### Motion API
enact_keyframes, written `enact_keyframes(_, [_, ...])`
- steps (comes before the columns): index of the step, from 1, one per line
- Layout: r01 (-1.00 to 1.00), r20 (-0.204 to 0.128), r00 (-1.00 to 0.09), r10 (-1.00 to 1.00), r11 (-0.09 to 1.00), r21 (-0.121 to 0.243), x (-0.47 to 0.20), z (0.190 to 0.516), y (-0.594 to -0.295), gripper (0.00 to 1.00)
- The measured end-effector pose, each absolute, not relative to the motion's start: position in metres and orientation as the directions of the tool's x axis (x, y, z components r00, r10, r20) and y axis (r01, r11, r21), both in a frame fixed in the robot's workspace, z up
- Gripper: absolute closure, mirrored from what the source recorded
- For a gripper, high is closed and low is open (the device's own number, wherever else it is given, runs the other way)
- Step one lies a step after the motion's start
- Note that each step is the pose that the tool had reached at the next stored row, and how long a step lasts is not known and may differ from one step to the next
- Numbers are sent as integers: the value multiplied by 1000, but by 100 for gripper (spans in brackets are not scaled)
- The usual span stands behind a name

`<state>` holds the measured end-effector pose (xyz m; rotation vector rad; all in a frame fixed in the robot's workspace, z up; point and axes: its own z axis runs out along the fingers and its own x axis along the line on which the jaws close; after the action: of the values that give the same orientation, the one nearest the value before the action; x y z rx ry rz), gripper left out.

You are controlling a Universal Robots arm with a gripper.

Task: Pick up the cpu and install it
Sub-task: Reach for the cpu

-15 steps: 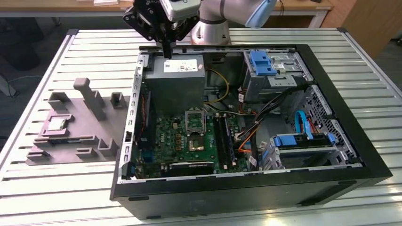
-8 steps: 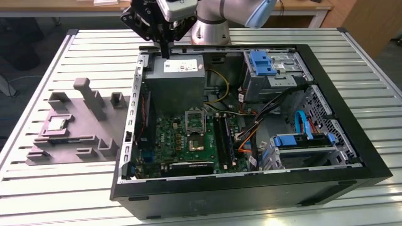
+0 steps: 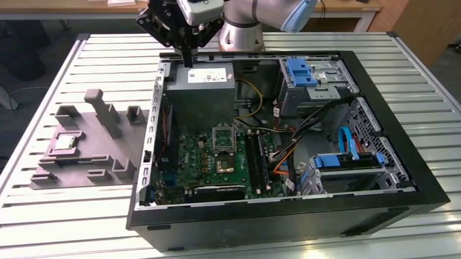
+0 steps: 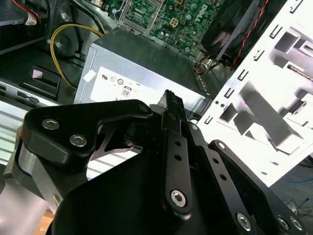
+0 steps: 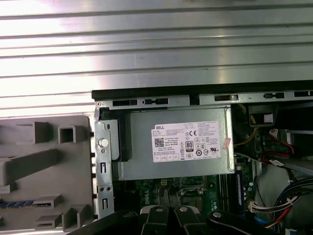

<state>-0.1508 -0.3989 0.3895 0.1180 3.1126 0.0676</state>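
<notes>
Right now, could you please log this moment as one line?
gripper: shut | position: above power supply | cpu: in tray

- Small square silvery cpu (image 3: 67, 142): in the grey moulded tray (image 3: 72, 168).
- Tray: on the slatted metal table (image 3: 72, 216), to the exterior view's left of the open black computer case (image 3: 288, 217).

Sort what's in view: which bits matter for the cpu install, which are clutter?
Job: cpu in the grey tray; socket on the green board; hand above the metal box.
Clutter: metal box; yellow cable; blue drive brackets.
</notes>
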Motion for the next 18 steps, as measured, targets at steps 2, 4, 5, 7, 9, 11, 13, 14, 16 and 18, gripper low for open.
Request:
enact_keyframes(2, [75, -24, -997, 76, 996, 44, -151, 389, -399, 89])
enact_keyframes(4, [75, -24, -997, 76, 996, 44, -152, 389, -399, 89])
enact_keyframes(5, [75, -24, -997, 76, 996, 44, -152, 389, -399, 89])
enact_keyframes(7, [75, -24, -997, 76, 996, 44, -152, 389, -399, 89])
enact_keyframes(9, [75, -24, -997, 76, 996, 44, -152, 389, -399, 89])
enact_keyframes(11, [75, -24, -997, 76, 996, 44, -152, 389, -399, 89])
enact_keyframes(13, [75, -24, -997, 76, 996, 44, -153, 389, -399, 89])
enact_keyframes(14, [75, -24, -997, 76, 996, 44, -153, 389, -399, 89])
enact_keyframes(16, [75, -24, -997, 76, 996, 44, -153, 389, -399, 89])
enact_keyframes(18, [75, -24, -997, 76, 996, 44, -154, 389, -399, 89])
